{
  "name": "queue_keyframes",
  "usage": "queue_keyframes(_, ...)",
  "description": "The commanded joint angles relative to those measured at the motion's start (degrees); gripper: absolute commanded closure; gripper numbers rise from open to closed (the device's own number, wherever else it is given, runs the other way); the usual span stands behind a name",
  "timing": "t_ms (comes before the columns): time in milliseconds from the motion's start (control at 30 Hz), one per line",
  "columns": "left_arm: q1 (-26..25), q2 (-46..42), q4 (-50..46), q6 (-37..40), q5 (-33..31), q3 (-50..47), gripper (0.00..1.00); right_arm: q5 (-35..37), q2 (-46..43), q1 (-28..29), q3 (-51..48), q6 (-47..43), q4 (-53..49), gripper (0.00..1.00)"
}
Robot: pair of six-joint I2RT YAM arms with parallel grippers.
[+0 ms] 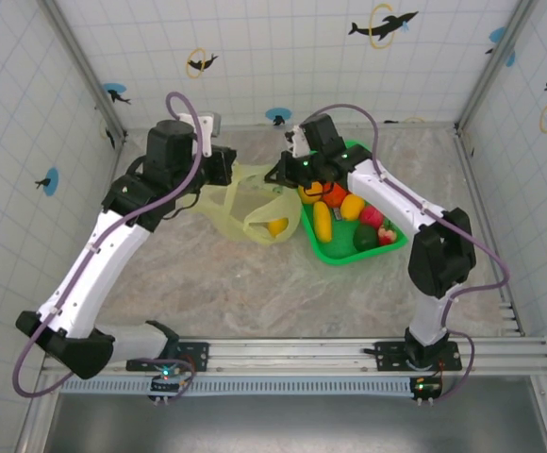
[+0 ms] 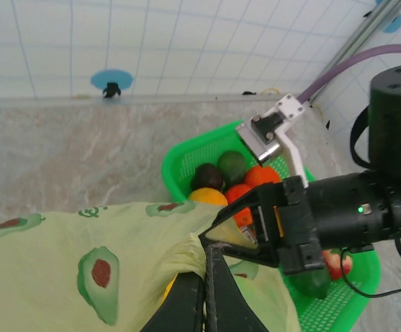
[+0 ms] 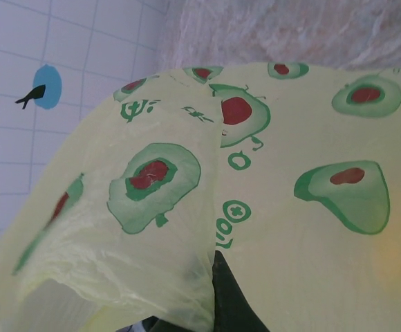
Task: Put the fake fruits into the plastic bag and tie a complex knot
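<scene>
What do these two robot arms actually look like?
The left arm and right arm have white segments joined by chunky black joints. A purple cable loops along each. The left tool and right tool are black.

Marbled beige bench; bright green mesh basket set askew on it, right of centre and toward the far side; white tiled walls on the left, far and right sides; dolphin sticker in a yellow ring high on the far wall; round blue sticker on the left wall; grey metal rail along the near edge.
</scene>
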Motion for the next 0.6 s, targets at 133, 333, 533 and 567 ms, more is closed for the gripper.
queue_keyframes(133, 0.5, -7.4, 12.9, -2.3, 13.8, -11.3, 0.65, -6.2, -2.5, -2.6, -1.9, 7.4, 8.3, 1.00)
queue_keyframes(333, 0.5, -9.3, 15.5, -3.2, 15.4, -14.3, 0.45, -6.2, -0.5, -2.9, 1.5, 8.3, 8.1, 1.00)
queue_keyframes(533, 0.6, -12.8, 19.1, -2.6, 14.8, -19.9, 0.45, -6.6, -0.1, -3.6, 1.5, 9.5, 9.3, 1.00)
queue_keyframes(567, 0.5, -13.5, 19.9, -2.4, 14.6, -21.1, 0.47, -6.7, -0.1, -3.6, 1.2, 9.8, 9.6, 1.00)
